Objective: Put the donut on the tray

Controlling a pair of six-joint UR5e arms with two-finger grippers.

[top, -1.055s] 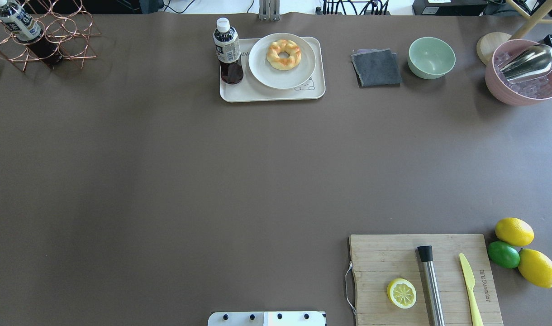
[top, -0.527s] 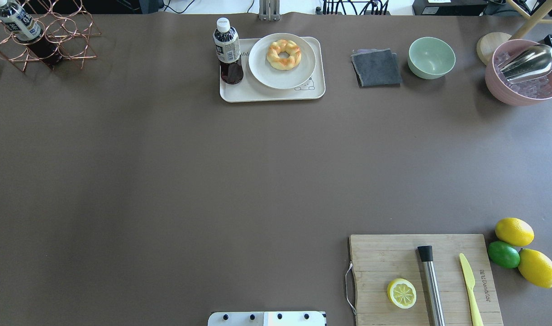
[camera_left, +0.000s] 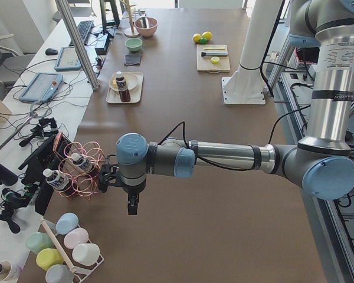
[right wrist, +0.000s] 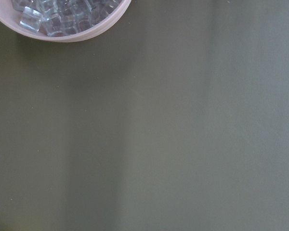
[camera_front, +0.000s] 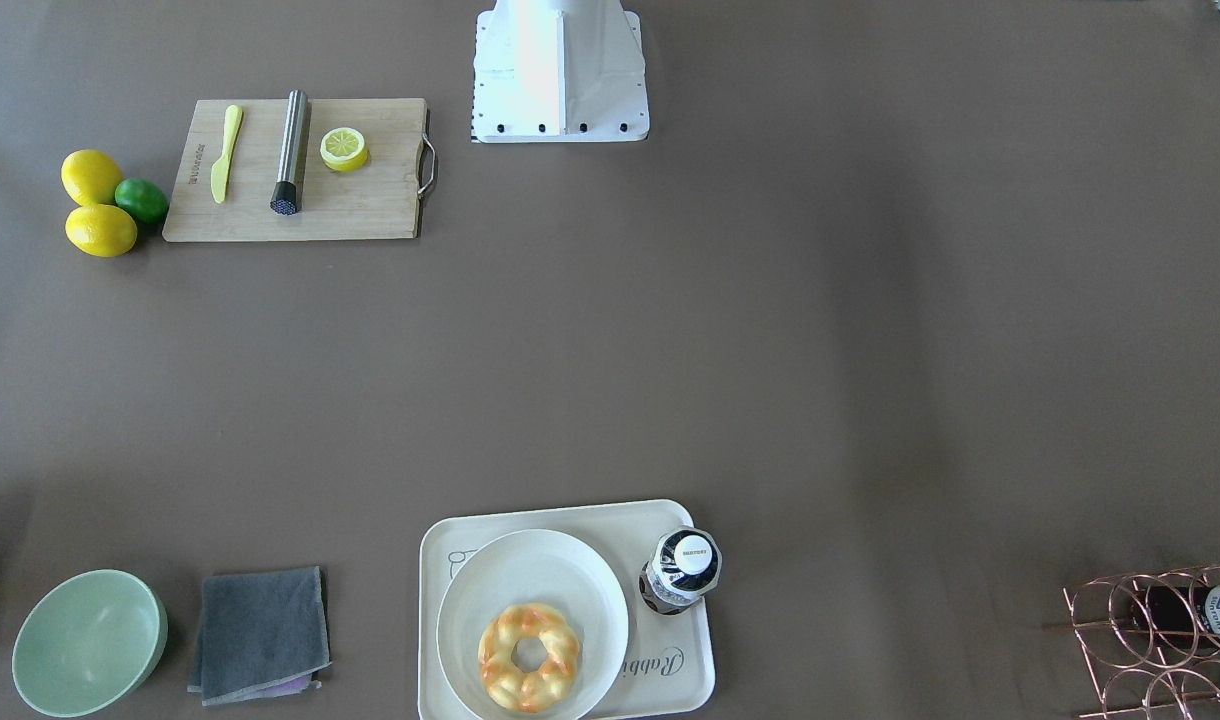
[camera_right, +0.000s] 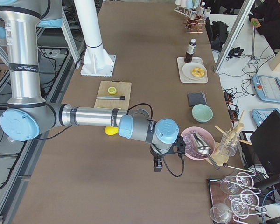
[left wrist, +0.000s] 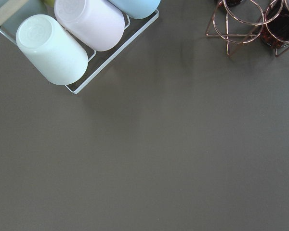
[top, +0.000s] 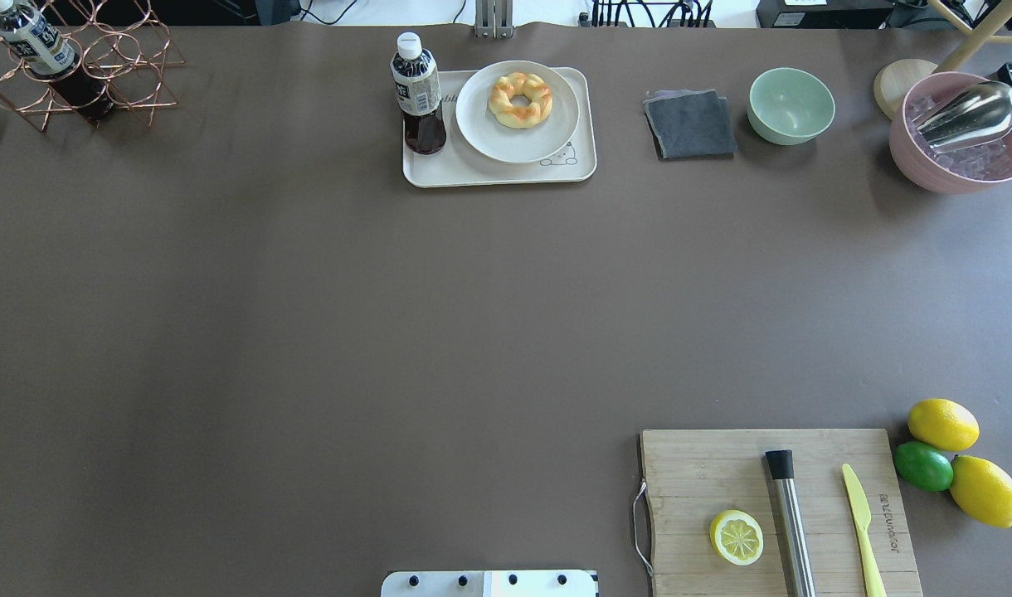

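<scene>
The donut [top: 520,99] lies on a round white plate [top: 481,133] that stands on the cream tray [top: 473,172] at the table's far middle. It also shows in the front-facing view [camera_front: 529,657] on the tray [camera_front: 692,655]. Neither gripper shows in the overhead view. My left gripper [camera_left: 133,210] hangs over the table's left end near a copper rack, far from the tray. My right gripper [camera_right: 157,168] hangs over the right end beside a pink bowl. I cannot tell whether either is open or shut.
A dark bottle [top: 417,91] stands on the tray's left part. A grey cloth [top: 690,124], green bowl [top: 791,105] and pink bowl of ice [top: 962,137] line the far right. A cutting board [top: 697,481] with a lemon half [top: 736,537] lies near right. A copper rack [top: 83,66] stands far left.
</scene>
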